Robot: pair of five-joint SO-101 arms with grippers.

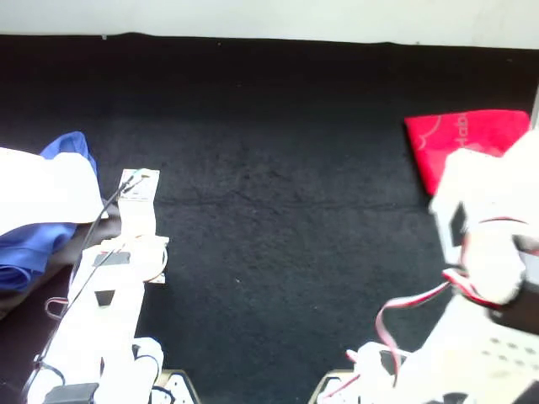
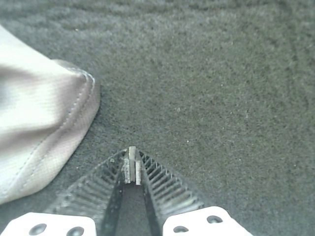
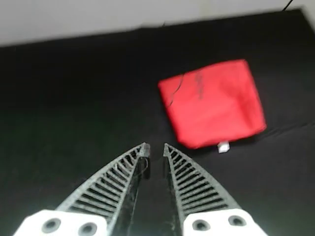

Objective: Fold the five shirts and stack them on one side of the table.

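The shirts look like thin, soft cloth, so I judge them light and limp. Each will likely sag and drape when lifted, drag a little over the dark surface (image 1: 278, 168), and keep no shape unless smoothed flat. The safest hold is probably a pinch on a stitched hem or a corner, where the cloth is doubled and less likely to slip free. Taking two spread corners at once should keep a fold line straight. The white shirt (image 1: 42, 189) lies at the left edge of the surface, loosely heaped over the blue shirt (image 1: 34, 244), which is crumpled and shows on both its far and near sides. The white shirt's seamed edge lies just beside the left end effector (image 2: 132, 169), not touching it. That end effector is closed, tips meeting with nothing between them, low over bare surface. The red shirt (image 1: 467, 139) sits at the far right, already folded into a neat rectangle. The right end effector (image 3: 154, 149) hangs nearer than the red shirt, its tips parted by a narrow gap and holding nothing. By count there are at least four shirts: one red and folded, one white, one blue and one dark grey-brown, all three unfolded, against the five the task names.
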